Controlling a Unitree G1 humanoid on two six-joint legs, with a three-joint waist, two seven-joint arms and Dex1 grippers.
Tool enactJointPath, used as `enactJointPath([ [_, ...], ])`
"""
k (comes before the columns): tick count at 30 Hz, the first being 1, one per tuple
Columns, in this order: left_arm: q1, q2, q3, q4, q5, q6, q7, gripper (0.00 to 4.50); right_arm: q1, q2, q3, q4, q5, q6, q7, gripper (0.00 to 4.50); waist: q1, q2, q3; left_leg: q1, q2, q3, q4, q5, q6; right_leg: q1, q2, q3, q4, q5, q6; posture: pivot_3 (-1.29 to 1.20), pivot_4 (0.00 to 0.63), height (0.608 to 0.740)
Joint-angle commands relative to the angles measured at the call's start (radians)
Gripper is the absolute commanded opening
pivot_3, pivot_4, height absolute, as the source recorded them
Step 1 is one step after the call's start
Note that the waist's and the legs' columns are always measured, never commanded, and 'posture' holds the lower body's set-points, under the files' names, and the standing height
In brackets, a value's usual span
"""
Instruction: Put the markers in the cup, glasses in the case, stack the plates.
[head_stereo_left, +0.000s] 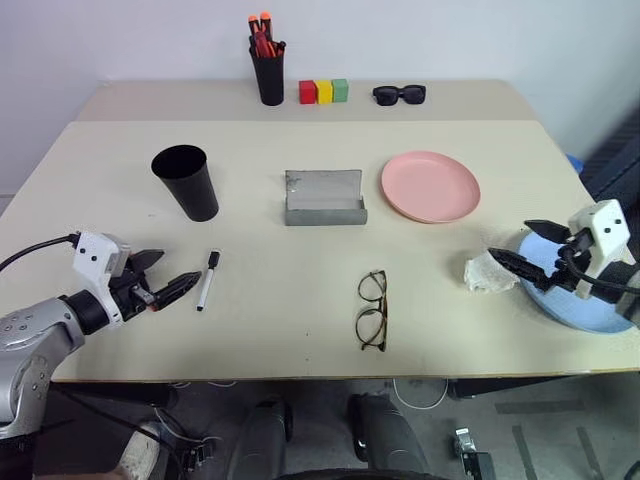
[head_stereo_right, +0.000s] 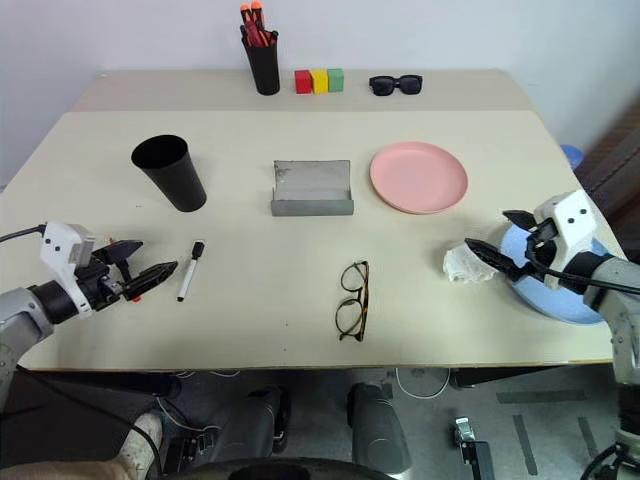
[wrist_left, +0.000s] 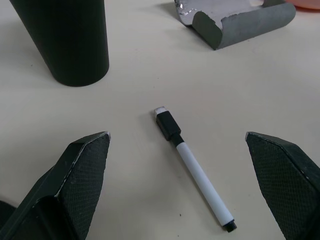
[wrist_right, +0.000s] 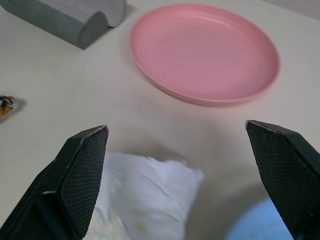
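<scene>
My right claw covers much of the blue plate at the surface's right edge; the crumpled white thing beside it is a tissue.

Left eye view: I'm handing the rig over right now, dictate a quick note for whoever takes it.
Left gripper: jaws open, empty, beside the white black-capped marker.
Right gripper: jaws open, empty, over the crumpled white tissue and light blue plastic plate.
Tapered black plastic cup stands near the open grey felt case; salmon pink plate beside it; wire-framed glasses at the front.
Done: nothing.
Left: everything.
</scene>
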Motion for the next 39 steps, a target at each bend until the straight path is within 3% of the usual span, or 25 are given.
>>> enactJointPath([
  [1,-0.003,-0.007,0.036,-0.04,-0.026,0.003,0.018,4.47,-0.03,-0.001,-0.006,-0.015,0.005,-0.01,-0.008,4.5,0.002,0.0,0.0,0.0,0.0,0.0,0.0,0.0,0.0,0.0,0.0,0.0,0.0,0.0,0.0,0.0,0.15,0.74],
  [12,-0.039,-0.039,0.021,-0.053,-0.009,0.009,0.12,4.47,-0.058,0.049,0.056,-0.081,0.005,-0.006,-0.047,4.5,0.001,0.0,0.0,0.0,0.0,0.0,0.0,0.0,0.0,0.0,0.0,0.0,0.0,0.0,0.0,0.0,0.15,0.74],
  [19,-0.087,-0.074,0.02,-0.071,0.009,0.089,0.28,4.47,-0.148,0.19,0.228,-0.202,-0.006,0.02,-0.124,4.5,-0.001,0.0,0.0,0.001,0.0,-0.001,0.0,0.0,0.0,0.0,0.001,0.0,0.001,0.001,0.0,0.0,0.15,0.74],
  [24,-0.12,-0.089,0.062,-0.081,-0.018,0.246,0.403,4.47,-0.192,0.267,0.357,-0.295,-0.003,0.058,-0.138,4.5,0.001,0.0,0.0,0.0,0.0,-0.001,0.0,0.0,0.0,0.0,0.001,0.0,0.001,0.001,0.002,0.0,0.15,0.74],
  [30,-0.264,-0.14,0.094,-0.067,0.046,0.482,0.687,4.47,-0.211,0.336,0.498,-0.357,-0.022,0.063,-0.139,4.5,0.003,-0.002,0.0,0.0,-0.001,-0.003,0.001,0.0,0.0,0.001,0.001,-0.001,0.001,0.002,0.003,0.0,0.15,0.74],
  [39,-0.438,-0.253,0.147,-0.006,0.116,0.828,0.856,4.47,-0.276,0.505,0.67,-0.217,-0.176,-0.043,-0.195,4.5,-0.002,-0.003,-0.001,0.001,-0.001,-0.005,0.0,0.0,-0.001,0.001,0.001,-0.003,0.002,0.003,0.005,0.0,0.15,0.74],
])
